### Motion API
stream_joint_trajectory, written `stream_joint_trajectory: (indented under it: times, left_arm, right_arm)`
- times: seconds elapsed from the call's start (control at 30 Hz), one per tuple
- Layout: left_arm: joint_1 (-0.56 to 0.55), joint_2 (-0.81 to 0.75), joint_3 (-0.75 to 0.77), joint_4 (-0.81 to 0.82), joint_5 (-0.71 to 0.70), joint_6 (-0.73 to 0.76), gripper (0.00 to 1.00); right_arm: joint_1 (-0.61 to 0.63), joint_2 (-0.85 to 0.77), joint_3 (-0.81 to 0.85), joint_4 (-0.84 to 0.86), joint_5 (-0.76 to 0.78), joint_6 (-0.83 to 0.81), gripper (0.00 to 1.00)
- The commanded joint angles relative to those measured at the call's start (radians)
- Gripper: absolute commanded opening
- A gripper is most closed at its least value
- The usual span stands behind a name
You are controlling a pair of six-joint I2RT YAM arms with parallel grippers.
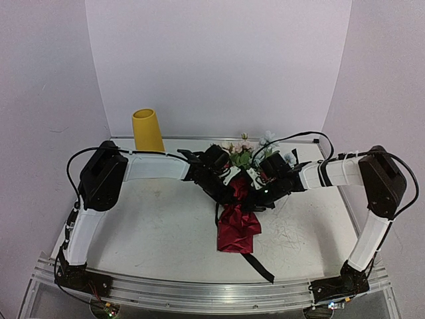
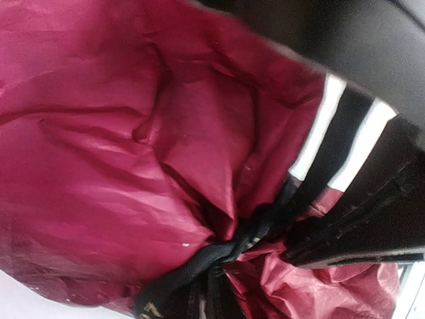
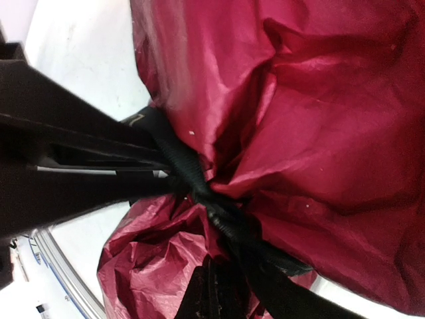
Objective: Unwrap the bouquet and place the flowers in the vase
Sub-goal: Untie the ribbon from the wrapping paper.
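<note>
Ribbon [image 1: 259, 268] trails nearest. The bouquet [image 1: 238, 226] lies on the table [image 1: 153, 226], long axis near-to-far, flowers [image 1: 240, 156] pointing away. At its waist the right gripper [image 3: 174, 181] pinches ribbon. The left gripper [image 1: 234, 189] is pressed together; on what, I cannot tell. Open table flanks it. The vase [image 1: 147, 129] stands far-left, well apart.

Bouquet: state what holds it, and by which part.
Right gripper fingers pinch the black ribbon at its knot. Left gripper fingers are shut at the same tied neck; on ribbon or paper, cannot tell.

The bouquet [image 1: 239, 222] is hemmed in by the left arm [image 1: 156, 167] and right arm [image 1: 332, 173]; open table [image 1: 159, 226] is left on either side, with the vase [image 1: 147, 130] set far back.
</note>
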Motion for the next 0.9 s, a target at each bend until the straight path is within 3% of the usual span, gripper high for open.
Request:
stream_joint_trajectory:
  times: [0.0,0.4,0.63,0.77,0.87]
  left_arm:
    - [-0.003,-0.002,0.029,0.034,-0.062,-0.012,0.0]
    - [-0.002,-0.196,-0.174,0.046,-0.086,-0.066,0.0]
    - [-0.001,-0.229,-0.238,0.061,-0.076,-0.091,0.01]
    - [-0.002,-0.236,-0.238,0.063,-0.074,-0.094,0.07]
    - [-0.002,-0.238,-0.226,0.066,-0.056,-0.091,0.19]
  right_arm:
    - [0.009,-0.023,-0.005,-0.027,-0.004,-0.011,0.0]
    - [-0.004,-0.06,-0.034,-0.041,0.064,0.0,0.0]
    - [-0.008,-0.098,-0.04,-0.041,0.093,-0.007,0.01]
    - [-0.008,-0.143,-0.039,-0.042,0.135,-0.03,0.07]
    - [-0.008,-0.153,-0.026,-0.043,0.137,-0.041,0.11]
